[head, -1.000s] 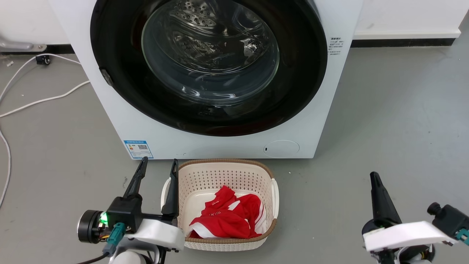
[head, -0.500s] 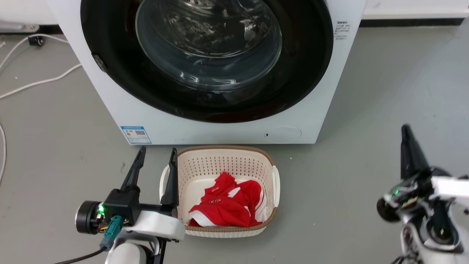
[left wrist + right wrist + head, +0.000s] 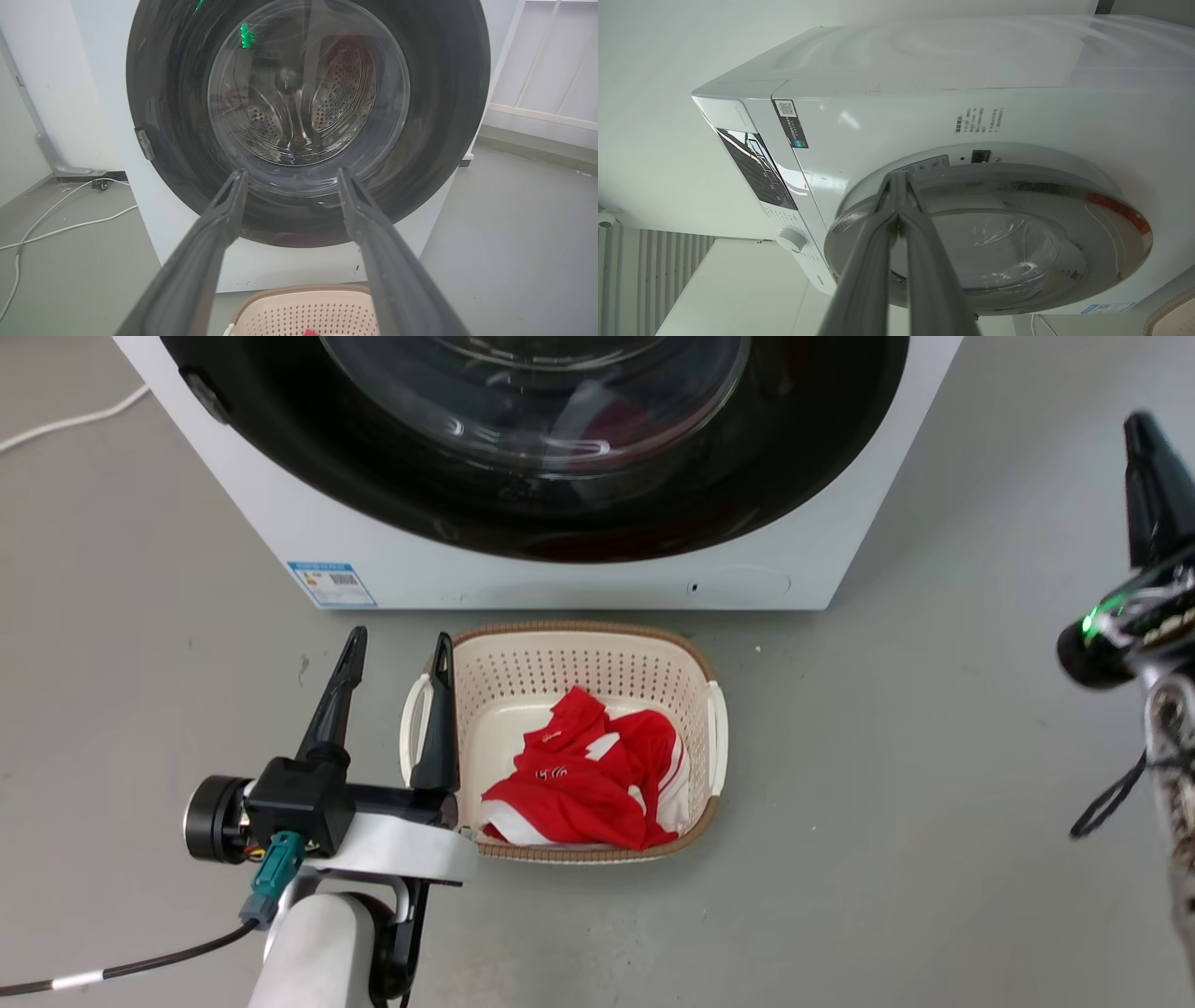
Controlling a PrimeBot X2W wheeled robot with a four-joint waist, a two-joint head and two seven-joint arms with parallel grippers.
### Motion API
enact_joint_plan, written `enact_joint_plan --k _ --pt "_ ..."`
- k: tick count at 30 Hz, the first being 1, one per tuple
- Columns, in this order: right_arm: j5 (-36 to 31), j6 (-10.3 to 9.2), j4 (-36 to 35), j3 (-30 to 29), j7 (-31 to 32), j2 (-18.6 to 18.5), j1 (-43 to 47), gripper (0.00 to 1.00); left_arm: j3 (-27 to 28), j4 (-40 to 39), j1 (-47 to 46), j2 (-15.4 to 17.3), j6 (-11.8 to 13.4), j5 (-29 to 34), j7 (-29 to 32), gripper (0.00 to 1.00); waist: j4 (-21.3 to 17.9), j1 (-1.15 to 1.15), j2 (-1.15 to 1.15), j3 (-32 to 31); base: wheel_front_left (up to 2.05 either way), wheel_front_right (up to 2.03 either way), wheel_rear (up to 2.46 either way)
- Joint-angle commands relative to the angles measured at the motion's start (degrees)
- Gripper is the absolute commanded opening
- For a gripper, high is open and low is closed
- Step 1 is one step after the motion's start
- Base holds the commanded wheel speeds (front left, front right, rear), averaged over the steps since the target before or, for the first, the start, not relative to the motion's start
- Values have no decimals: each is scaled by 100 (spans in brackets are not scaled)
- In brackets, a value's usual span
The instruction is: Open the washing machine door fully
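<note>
The washing machine (image 3: 560,579) is a white box across the top of the head view. Its door (image 3: 766,476), a glossy black rim around a clear glass bowl, stands slightly ajar. My left gripper (image 3: 397,649) is open with nothing in it, in the air in front of the machine, and its fingers point at the door's lower part (image 3: 292,171). My right gripper (image 3: 1139,429) is raised at the right edge, off the machine's right side. In the right wrist view its fingertips (image 3: 899,177) are shut together on nothing, in line with the door's rim (image 3: 1111,200).
A cream perforated basket (image 3: 560,644) holding a red and white garment (image 3: 579,775) stands on the grey floor right before the machine, below my left gripper's right finger. A white cable (image 3: 60,228) trails on the floor at the left. A white frame (image 3: 537,112) stands at the right.
The head camera has tipped down and closer, so the machine slid up the picture. My right gripper has risen from the lower right to the upper right edge. The left arm has kept its place.
</note>
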Motion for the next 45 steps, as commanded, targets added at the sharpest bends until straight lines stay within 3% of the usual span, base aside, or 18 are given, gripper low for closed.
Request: enact_joint_plan --k 1,9,14,29,45 --pt "-16 0 174 112 73 -131 -272 0 -12 -38 -95 -5 18 -24 -15 100 56 -1 0 165 0 0 0" --pt "-76 0 1227 732 447 -745 -1723 0 -112 -202 -401 -4 65 -71 -15 100 182 -1 0 617 0 0 0" --pt "-270 0 1701 1260 723 -889 -2564 0 -120 -363 -566 -5 82 -36 -15 100 195 -1 0 923 0 0 0" --pt "-882 0 2617 2412 1114 -619 -4138 0 -76 -506 -900 -4 1 29 -15 100 219 -1 0 1533 0 0 0" --pt "-656 0 2490 2620 1843 -519 -4188 0 -47 -532 -1025 -5 2 74 -15 100 157 -1 0 1769 0 0 0"
